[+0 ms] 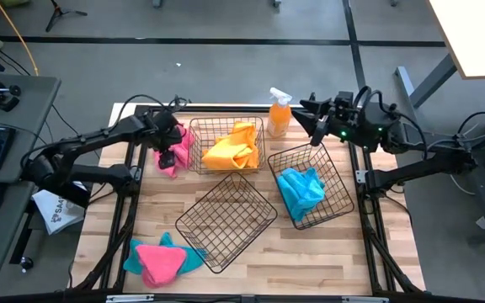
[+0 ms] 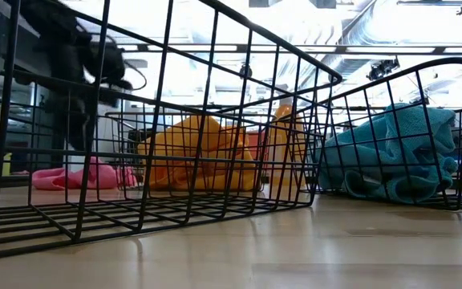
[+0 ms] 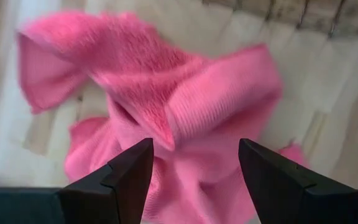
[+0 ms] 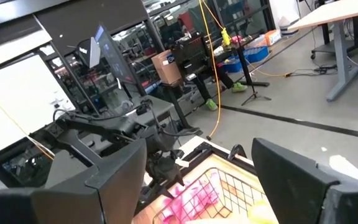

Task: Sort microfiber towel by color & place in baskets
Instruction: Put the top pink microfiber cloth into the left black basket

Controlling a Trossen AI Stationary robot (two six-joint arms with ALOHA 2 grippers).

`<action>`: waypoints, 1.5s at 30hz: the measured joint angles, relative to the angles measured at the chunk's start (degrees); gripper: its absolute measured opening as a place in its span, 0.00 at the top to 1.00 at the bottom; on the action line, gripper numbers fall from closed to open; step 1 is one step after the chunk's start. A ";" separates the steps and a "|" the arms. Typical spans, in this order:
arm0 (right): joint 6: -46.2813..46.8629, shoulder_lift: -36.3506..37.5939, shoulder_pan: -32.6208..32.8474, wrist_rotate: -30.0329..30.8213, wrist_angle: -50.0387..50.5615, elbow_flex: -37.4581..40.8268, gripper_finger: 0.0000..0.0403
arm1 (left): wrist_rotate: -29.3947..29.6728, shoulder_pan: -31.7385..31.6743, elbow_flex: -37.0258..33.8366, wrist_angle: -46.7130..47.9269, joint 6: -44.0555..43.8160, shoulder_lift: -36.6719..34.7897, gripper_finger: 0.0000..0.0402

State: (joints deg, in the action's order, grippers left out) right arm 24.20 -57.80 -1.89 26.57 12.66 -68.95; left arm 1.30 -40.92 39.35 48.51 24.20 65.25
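Wire baskets [image 1: 226, 220]: three (one empty)

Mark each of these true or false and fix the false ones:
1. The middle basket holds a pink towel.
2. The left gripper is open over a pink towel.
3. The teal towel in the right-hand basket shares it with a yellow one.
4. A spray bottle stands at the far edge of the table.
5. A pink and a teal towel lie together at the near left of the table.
1. False. The middle basket is empty.
2. True. The left gripper stands open just above the pink towel.
3. False. The teal towel is alone in the right-hand basket; the yellow towel is in the far basket.
4. True. The spray bottle stands there.
5. True. The pink and teal pair lies there.
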 joint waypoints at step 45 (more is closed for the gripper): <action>2.76 0.00 0.00 -1.19 2.65 0.00 0.28 | 14.31 -3.28 17.55 2.75 -12.52 -12.49 1.00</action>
State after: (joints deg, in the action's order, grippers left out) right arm 26.96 -57.80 -1.89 25.38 15.31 -68.95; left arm 15.61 -44.20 56.90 51.26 11.68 52.77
